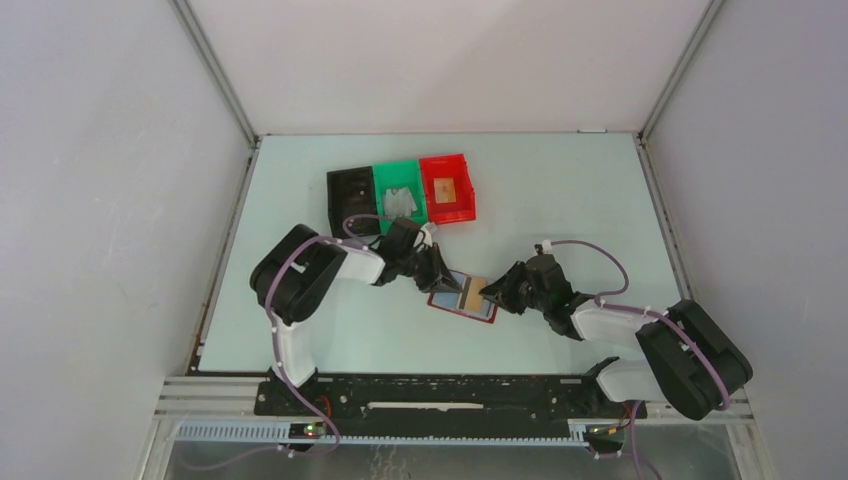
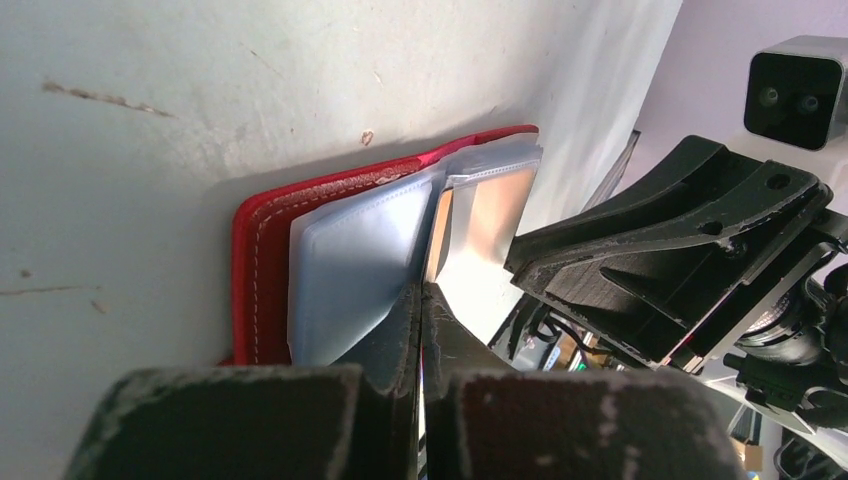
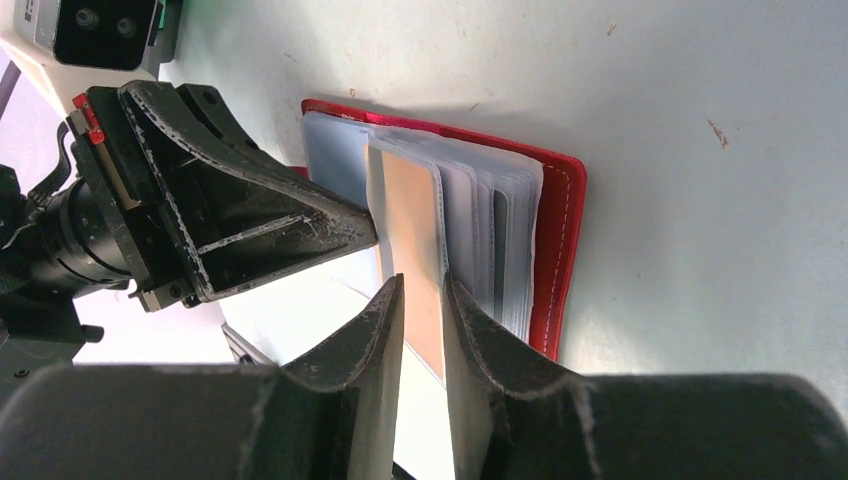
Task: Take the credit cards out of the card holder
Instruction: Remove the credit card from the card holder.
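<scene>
Jaws of the left gripper are pressed tight together. Their tips sit right at the edge of the clear sleeves. It is hard to tell if a thin sleeve is caught between them.

The right gripper has its jaws a little apart, one on each side of the tan card. The card is much thinner than the gap, so they do not squeeze it.

The card holder lies open and flat on the table, between the two grippers, with its red cover underneath. The sleeves fan up from it like pages. The tan card stands up in the middle of them, with the left tips touching its edge.

Next to it is a pale blue page. It may be a card or just plastic. One sleeve has something dark in it, too thin to make out. Black fingers hide the near end of the holder in both wrist views. From above, both grippers cover part of it.
</scene>
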You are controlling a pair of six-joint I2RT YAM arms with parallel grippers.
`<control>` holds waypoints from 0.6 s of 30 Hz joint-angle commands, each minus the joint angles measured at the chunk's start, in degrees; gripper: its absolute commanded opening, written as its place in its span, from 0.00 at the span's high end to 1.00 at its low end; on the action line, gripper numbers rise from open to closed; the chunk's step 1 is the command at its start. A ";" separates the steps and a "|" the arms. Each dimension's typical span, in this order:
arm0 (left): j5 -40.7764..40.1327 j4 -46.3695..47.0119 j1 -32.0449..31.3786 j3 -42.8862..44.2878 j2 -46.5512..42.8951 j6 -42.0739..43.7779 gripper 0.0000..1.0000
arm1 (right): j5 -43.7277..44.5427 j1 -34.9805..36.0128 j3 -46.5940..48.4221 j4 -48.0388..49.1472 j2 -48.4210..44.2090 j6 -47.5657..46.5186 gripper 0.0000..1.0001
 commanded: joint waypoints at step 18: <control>-1.04 -1.97 2.75 -3.02 -5.04 2.90 1.00 | 1.73 0.64 -0.31 -2.51 1.04 -0.78 0.70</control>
